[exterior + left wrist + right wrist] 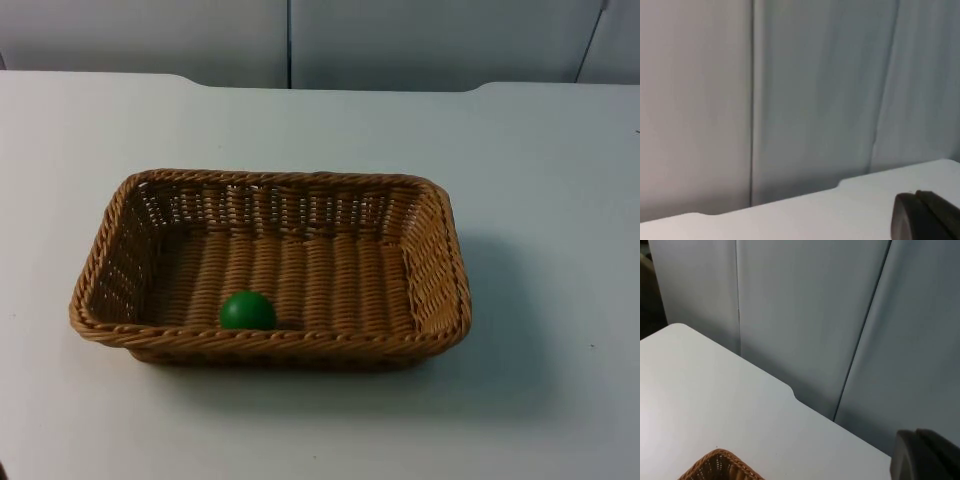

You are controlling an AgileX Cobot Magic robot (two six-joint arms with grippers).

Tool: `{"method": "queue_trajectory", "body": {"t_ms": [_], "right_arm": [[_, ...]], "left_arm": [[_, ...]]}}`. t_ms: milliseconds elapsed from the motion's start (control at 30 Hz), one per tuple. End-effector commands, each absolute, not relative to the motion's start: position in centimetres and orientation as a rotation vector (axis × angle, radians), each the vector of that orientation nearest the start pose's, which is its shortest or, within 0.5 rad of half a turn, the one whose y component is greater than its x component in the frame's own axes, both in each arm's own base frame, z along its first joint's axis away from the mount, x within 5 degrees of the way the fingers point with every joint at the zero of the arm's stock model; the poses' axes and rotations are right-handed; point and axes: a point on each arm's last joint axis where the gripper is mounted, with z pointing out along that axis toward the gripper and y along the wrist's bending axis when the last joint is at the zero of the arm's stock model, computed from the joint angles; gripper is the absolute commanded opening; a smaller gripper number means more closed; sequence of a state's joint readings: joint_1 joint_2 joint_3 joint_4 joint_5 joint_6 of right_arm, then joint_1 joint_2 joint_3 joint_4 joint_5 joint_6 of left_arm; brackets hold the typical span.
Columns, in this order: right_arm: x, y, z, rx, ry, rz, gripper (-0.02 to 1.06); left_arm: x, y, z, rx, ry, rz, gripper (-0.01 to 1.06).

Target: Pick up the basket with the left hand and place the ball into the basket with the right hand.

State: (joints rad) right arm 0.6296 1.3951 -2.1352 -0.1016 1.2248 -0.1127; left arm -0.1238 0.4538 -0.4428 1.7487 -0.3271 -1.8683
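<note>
A rectangular woven wicker basket [436, 262] stands flat on the white table, near the middle in the top view. A green ball [247, 310] lies inside it, on the floor against the front wall and left of centre. My left gripper [926, 218] is held up off the table and faces the grey partition wall, away from the basket. My right gripper [925, 456] is also held up, and one corner of the basket [722, 467] is in its wrist view, well apart from it. Nothing touches the basket or the ball.
The white table [560, 200] spreads wide on every side of the basket. At its far edge rises the grey partition wall [400, 40], with vertical seams between its panels.
</note>
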Motion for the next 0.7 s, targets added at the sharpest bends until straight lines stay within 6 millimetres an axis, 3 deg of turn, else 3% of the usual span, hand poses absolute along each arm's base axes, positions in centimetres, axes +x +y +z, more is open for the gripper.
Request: {"method": "queue_trajectory", "body": {"t_ms": [0,267,367,533,633,667], "right_arm": [[18.4,12.3,57.6,-0.674,1.832,0.222,0.0],[18.4,12.3,57.6,-0.669,1.834,0.225,0.0],[18.4,12.3,57.6,-0.671,1.834,0.231,0.0],[18.4,12.4,57.6,-0.674,1.834,0.242,0.0],[18.3,12.4,57.6,-0.677,1.834,0.25,0.0],[18.3,12.5,57.6,-0.679,1.835,0.258,0.0]], "left_arm": [[9.5,-3.4,32.5,0.212,1.534,-0.372,0.0],[9.9,-1.9,32.8,0.154,1.498,-0.146,0.0],[9.9,-2.0,32.8,0.245,1.488,-0.078,0.0],[9.8,-2.6,32.7,0.547,1.42,0.143,0.0],[9.8,-2.4,32.7,0.49,1.436,0.112,0.0],[9.9,-2.2,32.8,0.332,1.469,-0.017,0.0]]}}
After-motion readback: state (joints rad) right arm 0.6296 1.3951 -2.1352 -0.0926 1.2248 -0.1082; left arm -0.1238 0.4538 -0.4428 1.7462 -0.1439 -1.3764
